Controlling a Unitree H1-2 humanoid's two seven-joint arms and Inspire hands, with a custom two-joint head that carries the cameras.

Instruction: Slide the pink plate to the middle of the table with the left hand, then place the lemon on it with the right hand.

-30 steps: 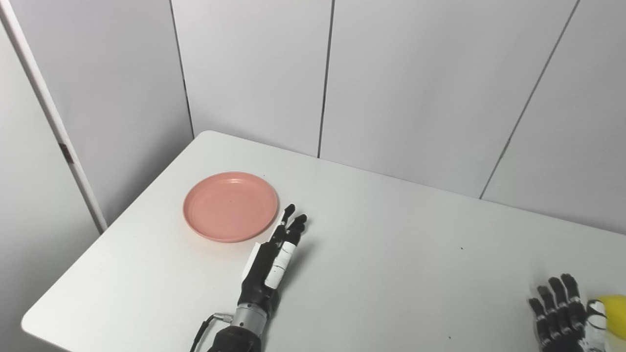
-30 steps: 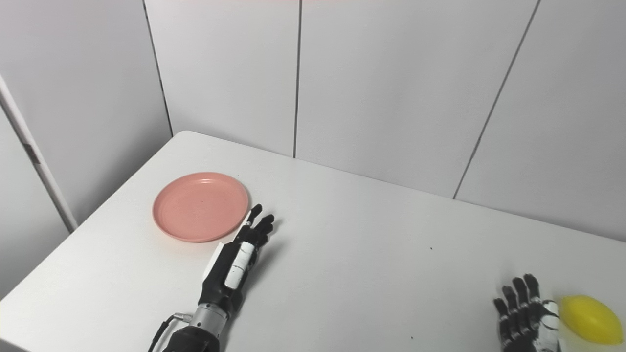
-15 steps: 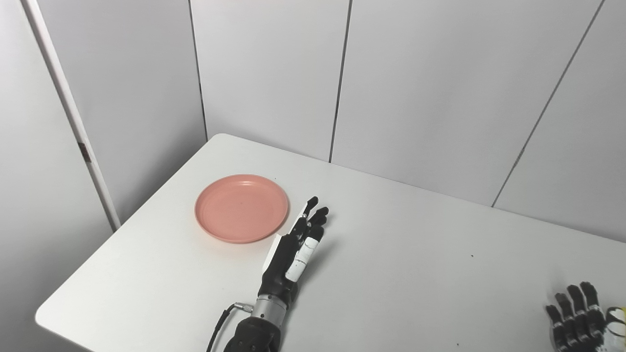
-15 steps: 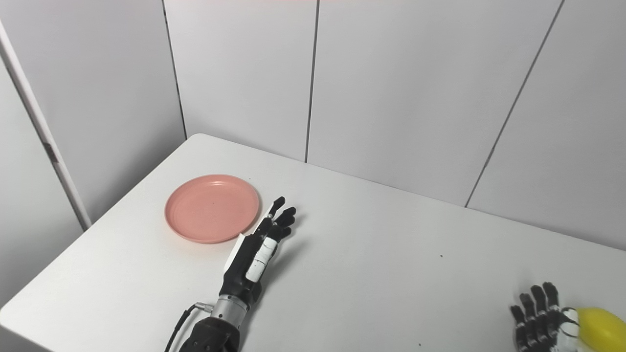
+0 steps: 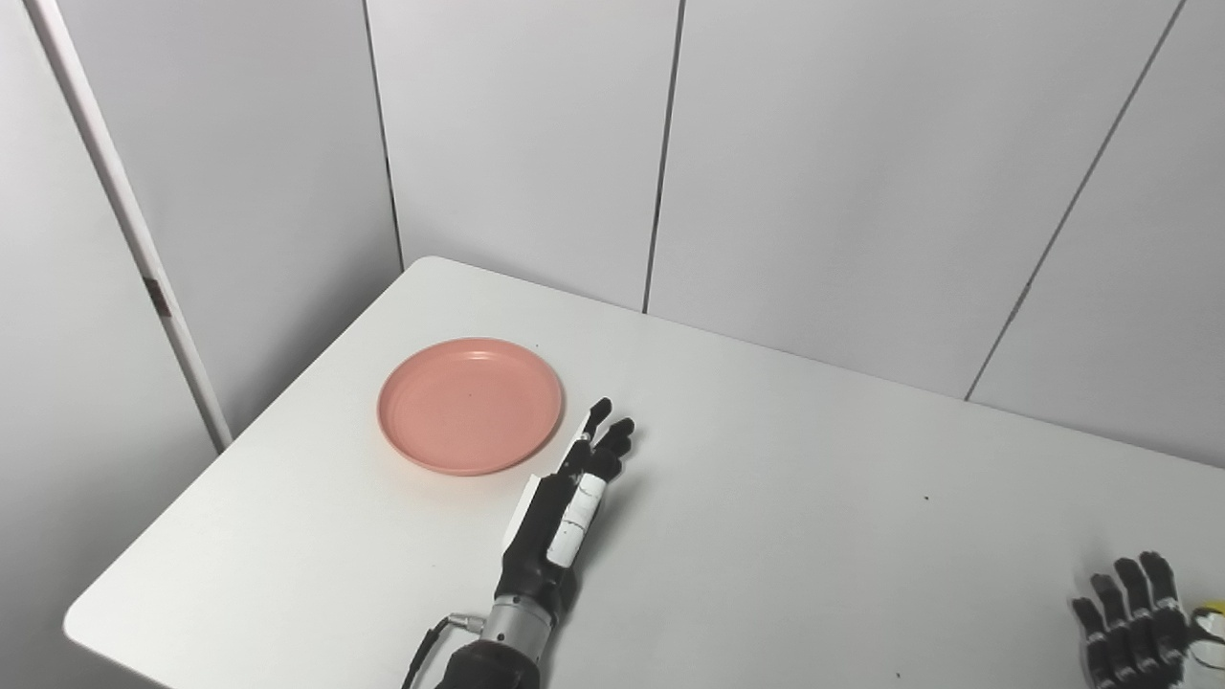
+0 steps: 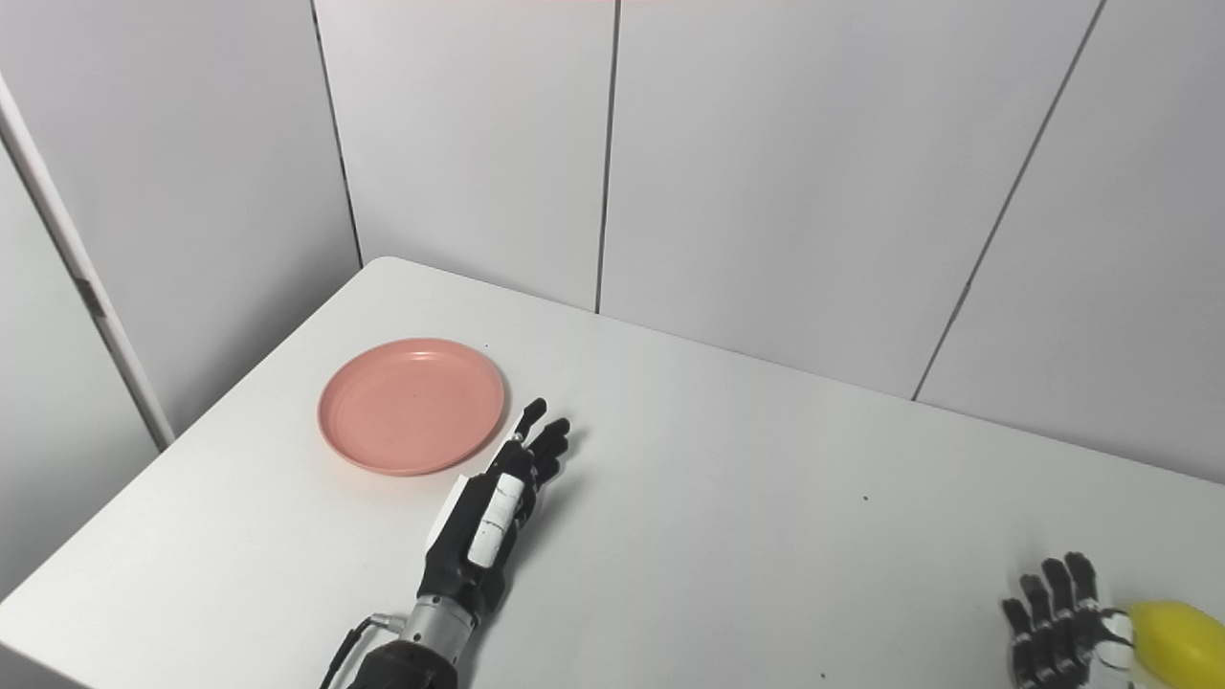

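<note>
Left robot hand (image 6: 493,502) outstretched, empty, beside pink plate (image 6: 412,404); right robot hand's (image 6: 1057,627) grip unclear; lemon (image 6: 1175,643) clearest right-eye.

White table (image 6: 727,498) with rounded corners, pink plate (image 6: 412,404) sitting flat near the far left corner and a yellow lemon (image 6: 1179,643) down at the near right edge, well apart.

Left hand (image 5: 565,502) black, white panels, silver wrist, black cable; right hand (image 6: 1057,627) black.
</note>
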